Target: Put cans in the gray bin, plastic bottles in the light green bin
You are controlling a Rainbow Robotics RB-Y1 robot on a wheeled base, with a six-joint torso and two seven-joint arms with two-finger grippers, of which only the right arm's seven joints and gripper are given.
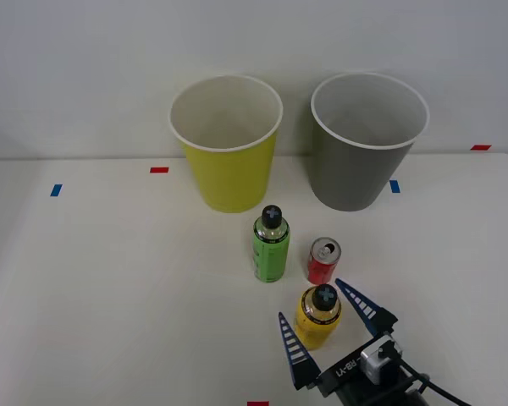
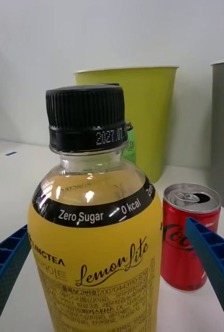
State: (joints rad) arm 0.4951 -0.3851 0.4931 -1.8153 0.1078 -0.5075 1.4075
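The right gripper (image 1: 326, 331) is seen from the front spread around the yellow bottle (image 1: 318, 317), just beside the red can (image 1: 323, 260). From the wrist, both fingers (image 2: 213, 259) flank the bottle (image 2: 96, 249); closing should be centred, the can (image 2: 187, 236) left untouched.

Bright, even light; soft shadows; bins perhaps slightly blurred.

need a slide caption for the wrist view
Open right gripper straddles the yellow-wrap bottle, red can just beyond.
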